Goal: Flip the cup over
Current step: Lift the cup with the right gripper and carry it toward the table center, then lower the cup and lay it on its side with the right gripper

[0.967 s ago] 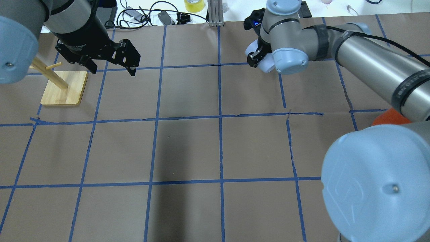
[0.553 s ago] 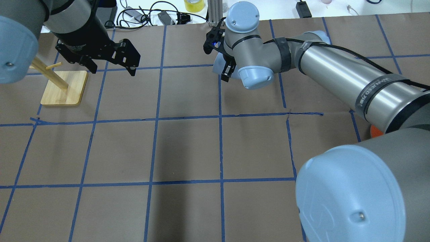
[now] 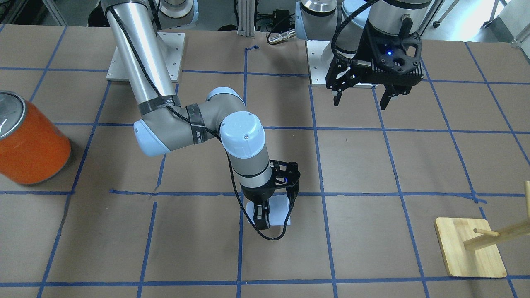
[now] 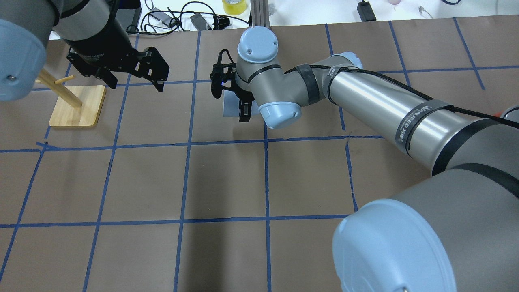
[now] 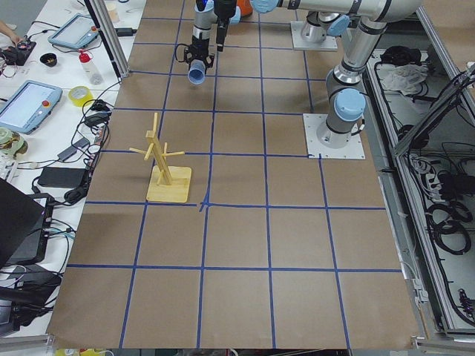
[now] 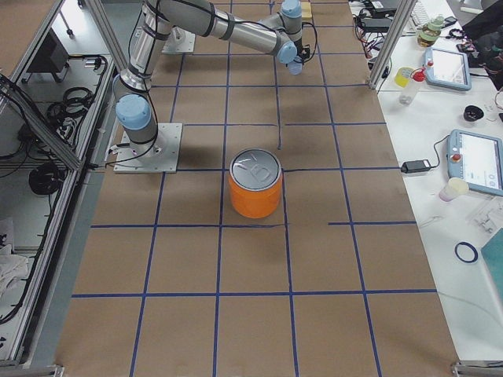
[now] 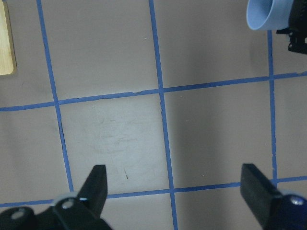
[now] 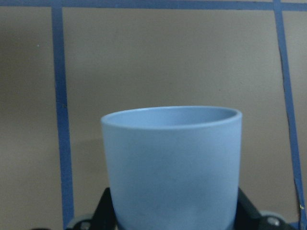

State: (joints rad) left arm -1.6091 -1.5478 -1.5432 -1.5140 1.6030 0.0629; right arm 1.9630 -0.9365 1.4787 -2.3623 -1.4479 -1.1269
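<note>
A robotics lab. Under the left fingers (image 4: 160, 83) the table (image 4: 227, 178) is covered in brown paper with a blue tape grid (image 4: 266, 178). Past those fingers, off the table's far edge, lie cables (image 4: 160, 18) and a yellow tape roll (image 4: 234, 6). Touchscreen pendants (image 5: 28, 106) sit on a side bench (image 5: 59, 67), and both arms (image 3: 136, 54) stand on bolted metal plates (image 3: 174, 58).

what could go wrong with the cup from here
1. The right gripper clamps the cup only near its base, so it might slip out during the turn.
2. The cup seems held sideways; let go like this, it could roll away.
3. The open left gripper hangs nearby; moving further that way may hit it.
</note>
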